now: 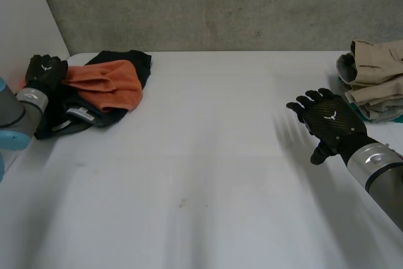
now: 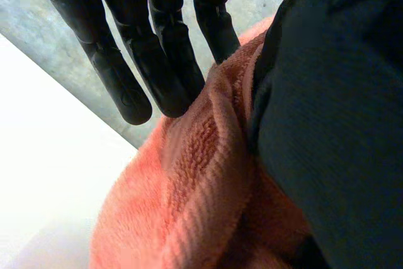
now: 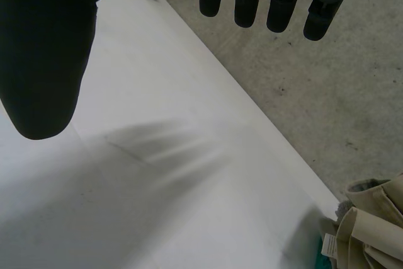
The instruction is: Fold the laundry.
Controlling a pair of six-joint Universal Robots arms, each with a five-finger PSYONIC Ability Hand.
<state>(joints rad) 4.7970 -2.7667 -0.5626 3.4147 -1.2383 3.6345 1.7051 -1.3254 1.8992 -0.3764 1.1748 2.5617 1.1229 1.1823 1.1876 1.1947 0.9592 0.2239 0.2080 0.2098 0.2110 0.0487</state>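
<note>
Two heaps of laundry: where do they lie?
At the far left of the white table (image 1: 208,174), a crumpled orange terry towel (image 1: 104,83) lies on a rumpled black garment (image 1: 135,61). At the far right edge sits a stack of folded beige clothes (image 1: 378,77).

And the left hand (image 1: 45,70)?
It is moving at the left edge of the left heap. Its wrist view shows straight, relaxed fingers (image 2: 157,61), their tips at a fold of the towel, with the black garment just beside them. It grips nothing.

The right hand (image 1: 327,121)?
It hovers above bare table on the right, near the beige stack but apart from it. Fingers (image 3: 245,4) and thumb are spread and hold nothing.
</note>
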